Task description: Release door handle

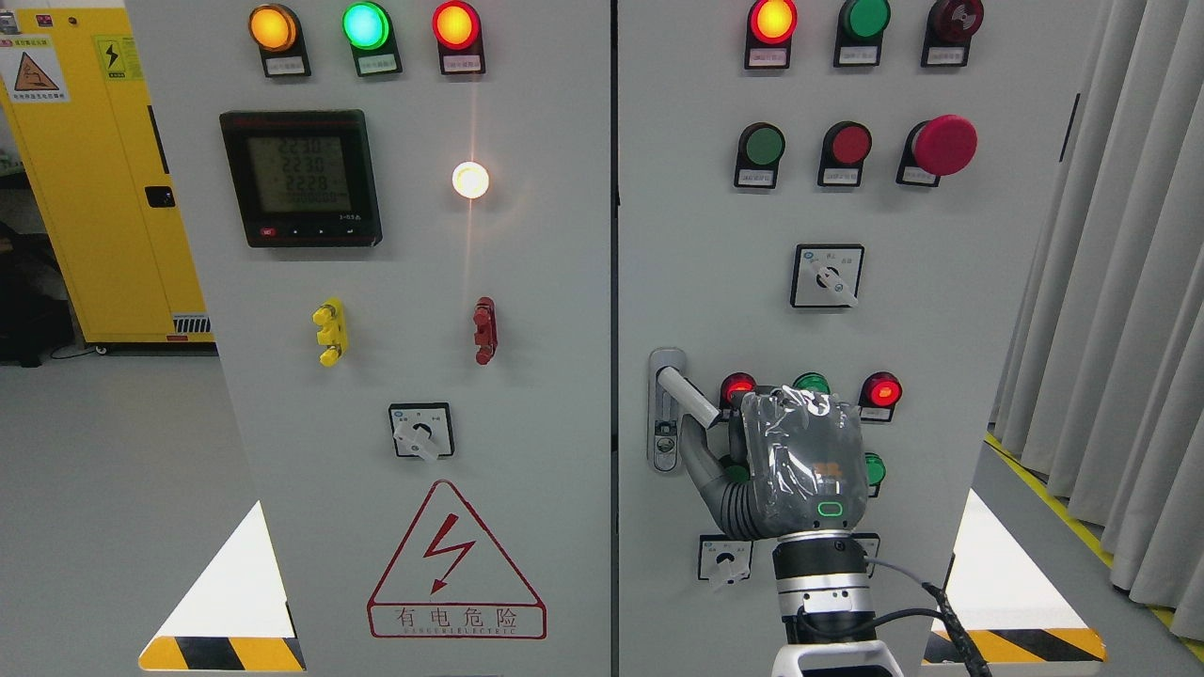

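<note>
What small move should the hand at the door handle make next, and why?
Probably open the fingers and ease the right hand straight back from the cabinet door. Its thumb sits just under the swung-out door handle, so the grip looks not fully let go. Retreating straight should avoid bumping the indicator lights beside it.

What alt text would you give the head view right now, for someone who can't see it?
The right robot hand is against the right cabinet door, its thumb beside the silver door handle, which is swung out from its latch plate. Lit indicator lamps, buttons and rotary switches cover both grey doors; a digital meter sits upper left.
</note>
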### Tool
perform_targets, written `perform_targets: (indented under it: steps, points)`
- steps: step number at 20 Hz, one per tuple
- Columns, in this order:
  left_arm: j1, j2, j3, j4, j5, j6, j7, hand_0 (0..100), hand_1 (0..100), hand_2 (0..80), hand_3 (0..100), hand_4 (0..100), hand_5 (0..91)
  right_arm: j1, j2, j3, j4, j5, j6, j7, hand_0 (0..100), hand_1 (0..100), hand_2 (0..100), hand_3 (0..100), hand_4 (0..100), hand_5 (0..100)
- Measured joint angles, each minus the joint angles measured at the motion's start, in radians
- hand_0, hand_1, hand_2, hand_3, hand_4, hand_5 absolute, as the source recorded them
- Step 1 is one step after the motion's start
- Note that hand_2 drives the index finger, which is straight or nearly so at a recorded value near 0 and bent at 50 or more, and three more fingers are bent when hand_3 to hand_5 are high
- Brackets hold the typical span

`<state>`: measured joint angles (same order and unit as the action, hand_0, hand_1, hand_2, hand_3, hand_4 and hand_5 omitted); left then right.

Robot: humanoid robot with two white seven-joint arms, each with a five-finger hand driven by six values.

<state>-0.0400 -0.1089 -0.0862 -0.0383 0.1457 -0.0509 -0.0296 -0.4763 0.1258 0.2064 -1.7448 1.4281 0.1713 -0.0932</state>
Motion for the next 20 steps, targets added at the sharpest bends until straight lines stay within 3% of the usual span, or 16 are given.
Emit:
perform_targets:
  steps: [20]
  points:
    - [0.000, 0.000, 0.000, 0.000, 0.000, 0.005, 0.000, 12, 56, 0.0, 0, 0, 0.0, -0.011, -0.002, -0.016, -0.006, -0.001, -0.005, 0.000, 57, 40, 93, 100, 100, 100]
